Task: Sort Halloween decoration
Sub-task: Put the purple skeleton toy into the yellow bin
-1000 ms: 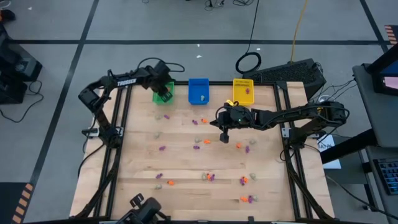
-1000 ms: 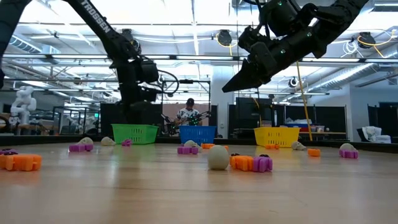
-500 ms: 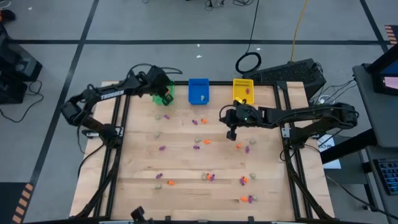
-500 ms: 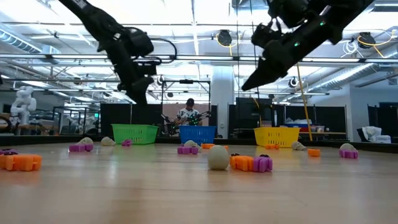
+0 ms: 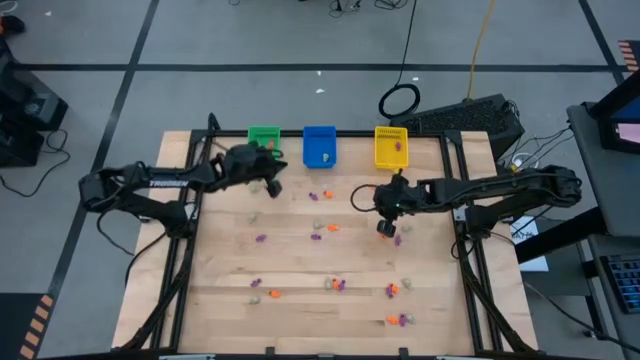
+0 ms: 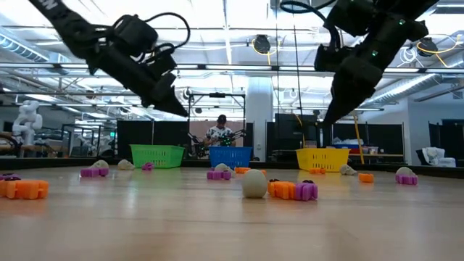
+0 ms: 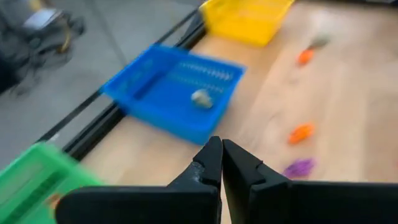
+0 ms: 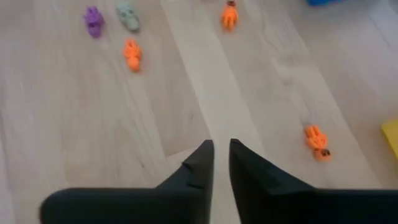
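Both arms were between picks: left end effector [image 7: 221,163] clenched empty, right end effector [image 8: 221,163] slightly parted empty; next, descend on the orange trinket [image 8: 316,140] at two o'clock.

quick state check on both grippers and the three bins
left gripper: jaws shut, holding nothing, above the table near the green bin
right gripper: jaws slightly apart, nothing between them, above bare wood
green bin: upright, contents not clear
blue bin: upright, one pale trinket inside
yellow bin: upright, a purple piece inside
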Controlling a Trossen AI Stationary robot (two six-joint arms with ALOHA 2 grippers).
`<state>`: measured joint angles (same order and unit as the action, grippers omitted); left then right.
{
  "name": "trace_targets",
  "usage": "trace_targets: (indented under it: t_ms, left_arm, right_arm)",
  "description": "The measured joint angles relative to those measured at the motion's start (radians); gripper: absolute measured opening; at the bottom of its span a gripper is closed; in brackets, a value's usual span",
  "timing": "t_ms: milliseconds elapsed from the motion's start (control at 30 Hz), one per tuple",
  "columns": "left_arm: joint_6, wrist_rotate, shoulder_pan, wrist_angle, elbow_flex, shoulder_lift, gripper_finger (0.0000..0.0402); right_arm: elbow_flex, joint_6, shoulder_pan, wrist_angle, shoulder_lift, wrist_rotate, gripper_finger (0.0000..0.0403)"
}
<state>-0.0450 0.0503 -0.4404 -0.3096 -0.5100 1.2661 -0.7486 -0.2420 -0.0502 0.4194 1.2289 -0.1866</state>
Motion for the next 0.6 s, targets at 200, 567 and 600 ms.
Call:
trace_targets:
  t_ms: [200, 567, 600]
  left_arm:
    - [0.013, -0.068, 0.071, -0.221, 0.118, 0.017, 0.0011]
    - [0.013, -0.075, 0.097, -0.286, 0.158, 0.017, 0.0011]
    - [0.013, -0.075, 0.097, -0.286, 0.158, 0.017, 0.0011]
  right_arm:
    - [0.0, -0.063, 0.0, 0.041, 0.0, -0.006, 0.0106]
    - [0.0, -0.23, 0.001, 0.268, 0.0, -0.026, 0.0169]
    - [0.0, -0.261, 0.004, 0.287, 0.0, 0.012, 0.0169]
